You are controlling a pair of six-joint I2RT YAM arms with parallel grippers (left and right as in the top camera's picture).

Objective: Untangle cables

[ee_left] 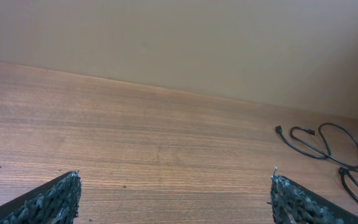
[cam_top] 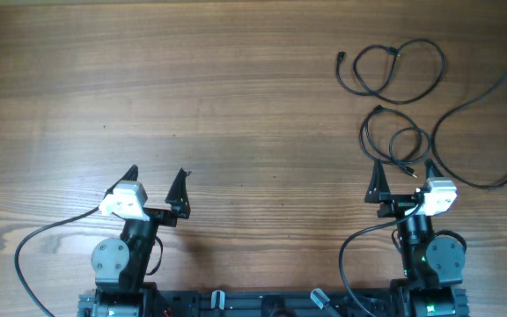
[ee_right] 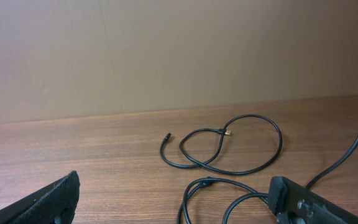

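Note:
Three thin black cables lie loose on the wooden table at the back right, apart from each other as far as I can tell. The farthest cable [cam_top: 444,63] [ee_right: 281,142] [ee_left: 280,131] forms a crossed double loop. A smaller curl [cam_top: 365,136] [ee_right: 210,180] [ee_left: 343,171] lies just ahead of my right gripper [cam_top: 403,176] [ee_right: 173,193], which stands open and empty with the curl's near end passing by its right finger. A long cable [cam_top: 436,141] [ee_right: 353,146] sweeps off to the right edge. My left gripper [cam_top: 157,180] [ee_left: 174,186] is open, empty, and far left of all cables.
The wooden table [cam_top: 192,88] runs to a plain beige wall behind it. Thin black wires [cam_top: 25,255] run from both grippers back to the near edge.

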